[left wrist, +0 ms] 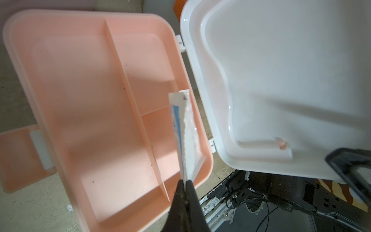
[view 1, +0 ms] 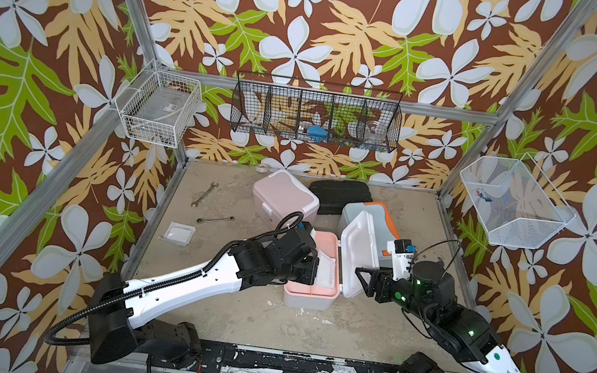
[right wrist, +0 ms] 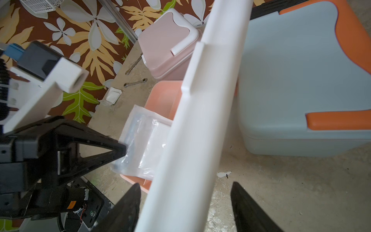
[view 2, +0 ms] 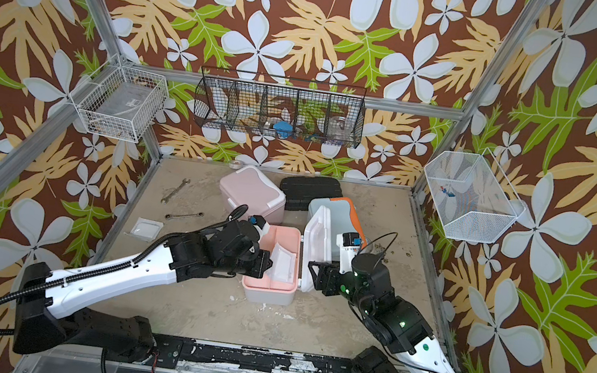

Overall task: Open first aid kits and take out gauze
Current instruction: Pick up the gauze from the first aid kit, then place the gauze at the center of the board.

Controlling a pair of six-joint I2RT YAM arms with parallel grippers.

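Observation:
The white-with-peach first aid kit [view 1: 310, 297] lies open at mid-table, its white lid [view 1: 359, 250] standing upright. My left gripper [left wrist: 185, 181] is shut on the corner of a gauze packet [left wrist: 188, 136] and holds it edge-up over the peach tray [left wrist: 80, 80]. My right gripper [right wrist: 185, 183] is open, its fingers straddling the lid's [right wrist: 200, 120] edge. A second gauze packet [view 1: 178, 233] lies on the table to the left. The pink kit [view 1: 283, 197] and the blue-and-orange kit [view 1: 367, 216] stand shut behind.
Two wrenches [view 1: 206, 193] [view 1: 215, 219] lie at the left rear of the table. A flat black case [view 1: 340, 197] and a tape roll [view 1: 263, 168] sit by the back wall. Wire baskets [view 1: 316, 113] hang on the walls above.

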